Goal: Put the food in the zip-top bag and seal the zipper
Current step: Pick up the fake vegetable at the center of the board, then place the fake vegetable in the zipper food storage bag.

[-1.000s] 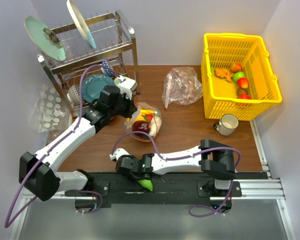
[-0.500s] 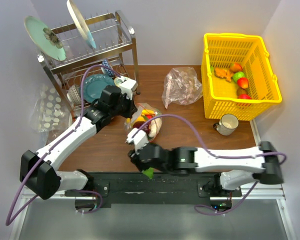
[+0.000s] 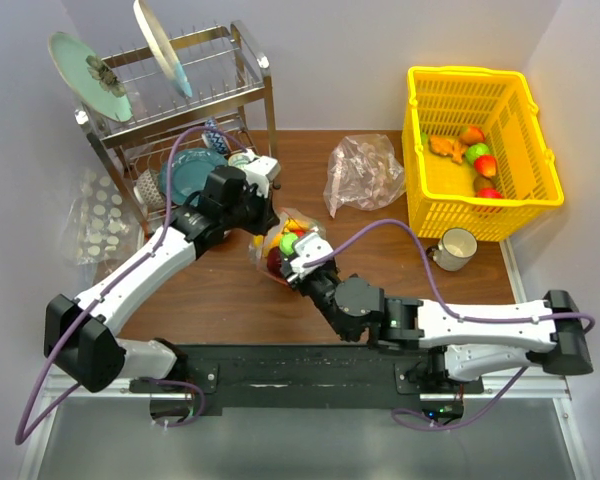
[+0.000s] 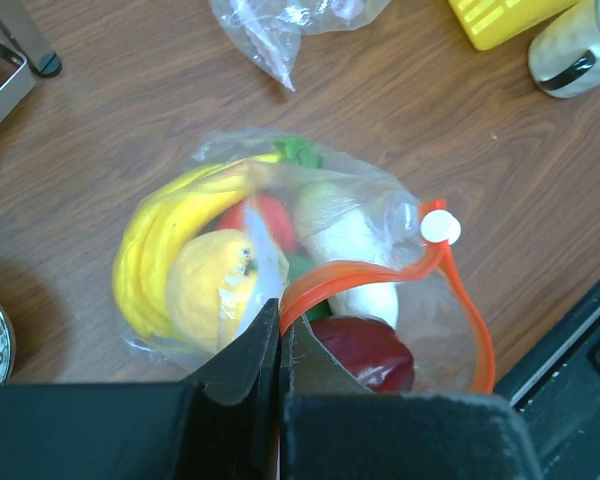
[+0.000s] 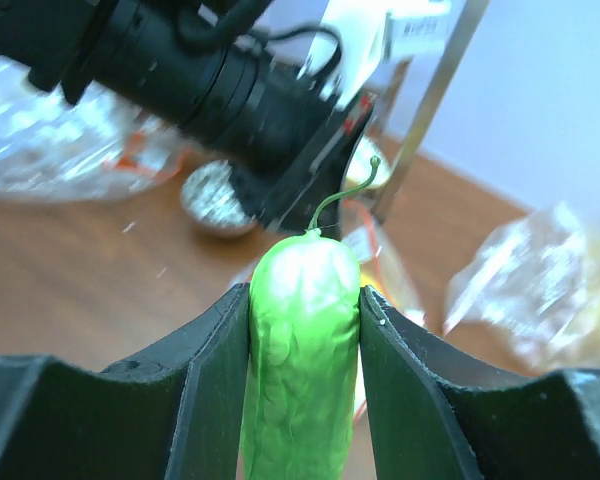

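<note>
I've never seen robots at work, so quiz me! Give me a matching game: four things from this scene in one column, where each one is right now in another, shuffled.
Things:
1. green cucumber
2. banana
3. mug
4. zipper

Places:
A. pinched in the shut left gripper
B. standing next to the yellow basket
C. clamped between the fingers of the right gripper
D. lying inside the zip-top bag

Right pairs: 1-C, 2-D, 3-B, 4-A.
</note>
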`<control>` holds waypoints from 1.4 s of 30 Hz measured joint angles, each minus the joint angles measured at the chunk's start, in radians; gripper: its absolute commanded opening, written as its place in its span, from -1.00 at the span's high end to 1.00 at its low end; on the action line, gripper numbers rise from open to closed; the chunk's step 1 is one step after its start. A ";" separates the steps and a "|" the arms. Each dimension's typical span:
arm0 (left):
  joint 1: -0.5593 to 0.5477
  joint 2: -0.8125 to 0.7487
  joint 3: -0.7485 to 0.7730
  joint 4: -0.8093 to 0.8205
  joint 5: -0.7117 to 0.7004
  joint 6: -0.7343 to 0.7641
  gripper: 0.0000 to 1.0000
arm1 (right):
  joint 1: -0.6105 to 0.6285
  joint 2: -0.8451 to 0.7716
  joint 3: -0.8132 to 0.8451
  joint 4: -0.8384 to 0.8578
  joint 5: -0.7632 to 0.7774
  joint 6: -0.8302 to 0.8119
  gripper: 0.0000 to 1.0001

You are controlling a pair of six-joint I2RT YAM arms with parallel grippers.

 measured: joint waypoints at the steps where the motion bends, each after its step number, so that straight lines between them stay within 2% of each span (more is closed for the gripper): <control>1: 0.000 0.001 0.010 -0.009 0.006 -0.001 1.00 | -0.012 0.022 0.000 0.052 0.003 -0.042 0.88; 5: 0.000 0.005 0.055 -0.054 0.031 -0.014 1.00 | -0.108 0.089 0.000 0.180 -0.016 -0.128 0.87; 12: 0.000 0.006 0.133 -0.135 0.062 -0.024 1.00 | -0.263 0.158 0.007 0.321 -0.076 -0.142 0.89; 23: 0.000 0.084 0.284 -0.212 0.130 -0.080 1.00 | -0.271 0.117 0.002 0.387 -0.193 -0.082 0.88; 37: 0.010 0.127 0.479 -0.276 0.286 -0.182 1.00 | -0.290 0.089 -0.137 0.543 -0.191 -0.105 0.74; 40: 0.010 0.128 0.484 -0.272 0.307 -0.203 1.00 | -0.290 0.072 -0.143 0.557 -0.190 -0.119 0.64; 42: 0.010 0.128 0.484 -0.272 0.320 -0.211 1.00 | -0.290 0.062 -0.148 0.559 -0.193 -0.126 0.49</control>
